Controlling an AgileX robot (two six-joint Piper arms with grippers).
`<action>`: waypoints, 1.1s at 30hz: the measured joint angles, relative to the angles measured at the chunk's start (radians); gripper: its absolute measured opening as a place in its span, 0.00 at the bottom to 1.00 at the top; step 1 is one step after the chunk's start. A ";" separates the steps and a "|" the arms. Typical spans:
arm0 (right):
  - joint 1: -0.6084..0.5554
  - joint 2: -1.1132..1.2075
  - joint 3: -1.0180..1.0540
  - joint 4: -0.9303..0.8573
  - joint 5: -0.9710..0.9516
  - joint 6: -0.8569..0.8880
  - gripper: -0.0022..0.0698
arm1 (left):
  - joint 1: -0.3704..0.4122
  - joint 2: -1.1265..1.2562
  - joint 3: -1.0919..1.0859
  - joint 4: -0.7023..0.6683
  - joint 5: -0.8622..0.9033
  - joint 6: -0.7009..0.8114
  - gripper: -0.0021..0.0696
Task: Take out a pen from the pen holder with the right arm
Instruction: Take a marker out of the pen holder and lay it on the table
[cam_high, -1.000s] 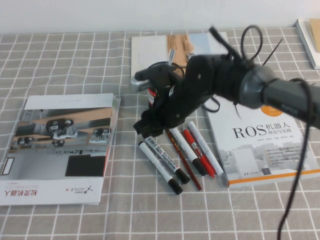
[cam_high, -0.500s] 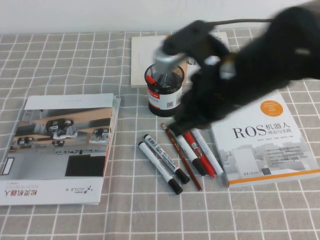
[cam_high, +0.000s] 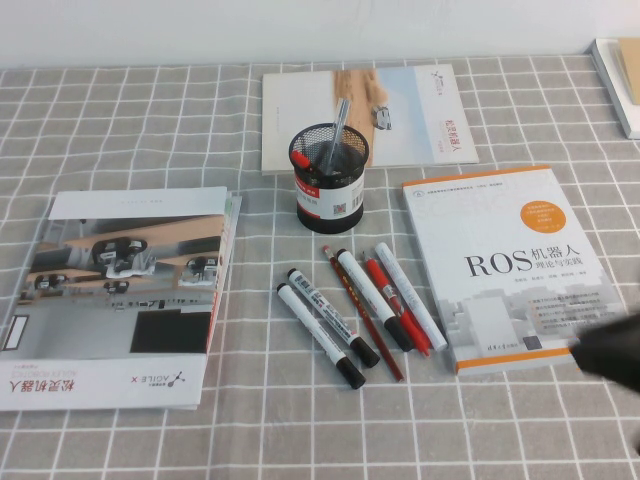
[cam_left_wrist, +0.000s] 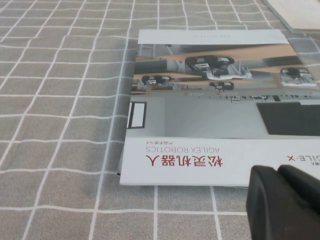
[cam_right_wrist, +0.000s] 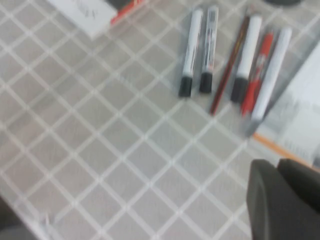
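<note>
The pen holder, a black mesh cup, stands upright on the checked worktop. A silvery pen is in the cup, its long axis close to upright. Its upper end tips away from me, toward the booklet lying just behind the pen holder. A red-tipped pen sits lower in the same cup, only its top showing above the rim.

Near the pen holder on my side, loose writing things lie flat in a rough row: a black-capped marker, a second marker, a brown pencil, a third marker, a red pen and a white pen. All run on the same slant, and the markers' dark caps point away from the pen holder.

The ROS book lies right of the pen holder and the AgileX brochure lies left of it.

The right gripper hangs well apart from the pen holder, off the nearest corner of the ROS book, its fingers pressed together. The left gripper is also far from the pen holder, by the brochure's near edge, fingers together as well
</note>
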 joint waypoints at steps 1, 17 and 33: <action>0.000 -0.026 0.031 0.000 0.010 0.000 0.01 | 0.000 0.000 0.000 0.000 0.000 0.000 0.02; 0.000 -0.151 0.244 -0.085 -0.006 0.013 0.01 | 0.000 0.000 0.000 0.000 0.000 0.000 0.02; -0.505 -0.502 0.807 -0.004 -0.745 0.102 0.01 | 0.000 0.000 0.000 0.000 0.000 0.000 0.02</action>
